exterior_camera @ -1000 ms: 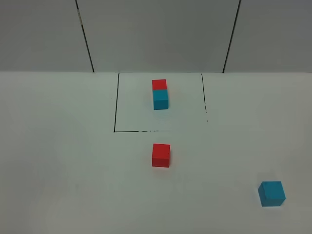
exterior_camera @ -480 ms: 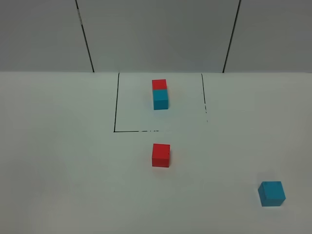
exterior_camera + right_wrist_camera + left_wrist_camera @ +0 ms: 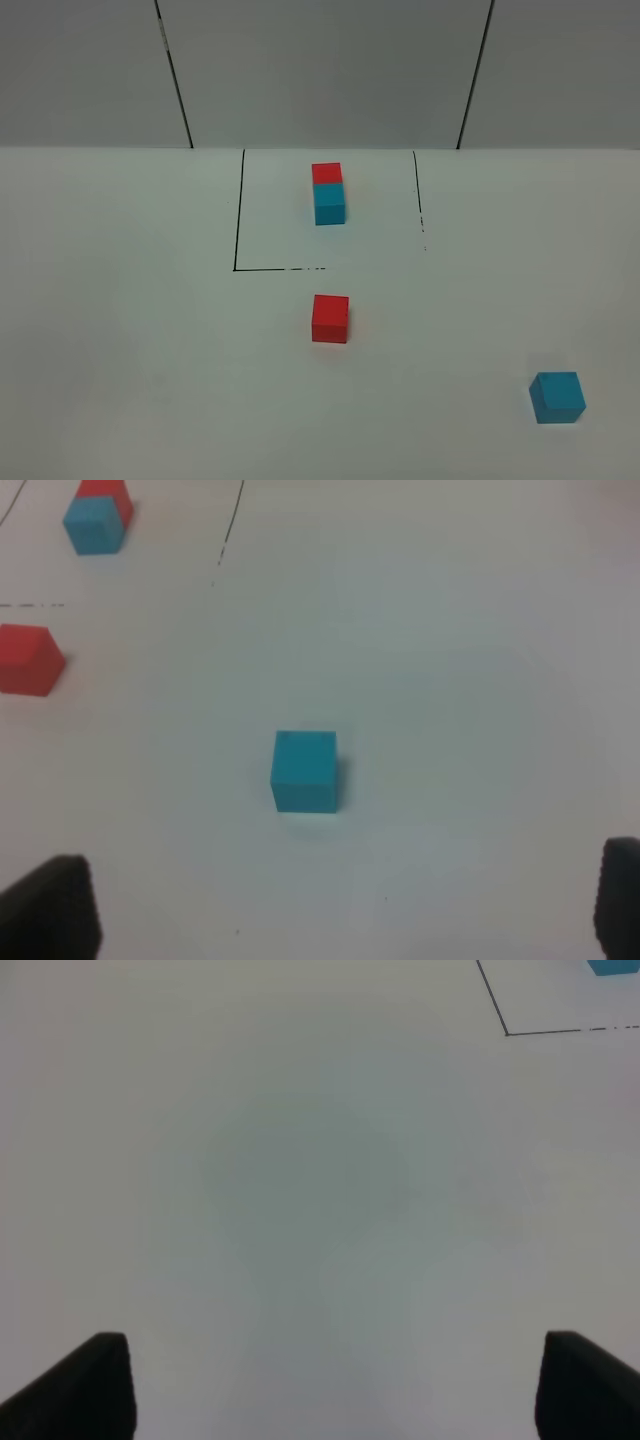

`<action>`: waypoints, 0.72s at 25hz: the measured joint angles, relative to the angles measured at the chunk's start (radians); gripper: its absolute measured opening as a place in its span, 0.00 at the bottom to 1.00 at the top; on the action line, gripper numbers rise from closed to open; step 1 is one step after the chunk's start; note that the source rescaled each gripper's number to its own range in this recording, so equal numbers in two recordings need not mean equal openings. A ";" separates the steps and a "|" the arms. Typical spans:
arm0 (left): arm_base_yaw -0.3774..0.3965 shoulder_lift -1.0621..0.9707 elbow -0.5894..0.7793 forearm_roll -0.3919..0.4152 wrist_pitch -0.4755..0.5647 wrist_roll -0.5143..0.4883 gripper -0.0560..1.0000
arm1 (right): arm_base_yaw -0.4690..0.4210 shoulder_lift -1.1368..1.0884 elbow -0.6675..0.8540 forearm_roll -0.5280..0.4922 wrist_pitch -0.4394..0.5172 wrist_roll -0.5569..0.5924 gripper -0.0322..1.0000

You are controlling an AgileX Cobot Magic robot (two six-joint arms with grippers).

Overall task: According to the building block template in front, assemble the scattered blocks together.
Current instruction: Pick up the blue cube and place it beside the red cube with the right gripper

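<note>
The left gripper (image 3: 335, 1385) and right gripper (image 3: 335, 900) are spread wide, empty. The template (image 3: 328, 193) is framed by black lines (image 3: 238, 220); the red cube (image 3: 330, 318) and teal cube (image 3: 557, 396) are set outside.

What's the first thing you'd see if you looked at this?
The bright colours on the white table: a red cube alone in the middle and a teal cube apart from it at the front right. Behind them a joined pair, red behind teal, sits inside a black outline.
</note>
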 joint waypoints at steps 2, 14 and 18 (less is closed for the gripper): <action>0.000 0.000 0.000 0.000 0.000 0.000 0.90 | 0.000 0.000 0.000 0.000 0.000 0.000 1.00; 0.000 0.000 0.000 0.000 0.000 0.000 0.90 | 0.000 0.296 -0.081 0.048 -0.003 0.011 1.00; 0.000 0.000 0.000 0.000 0.000 0.000 0.90 | 0.000 0.679 -0.179 0.120 -0.010 0.009 1.00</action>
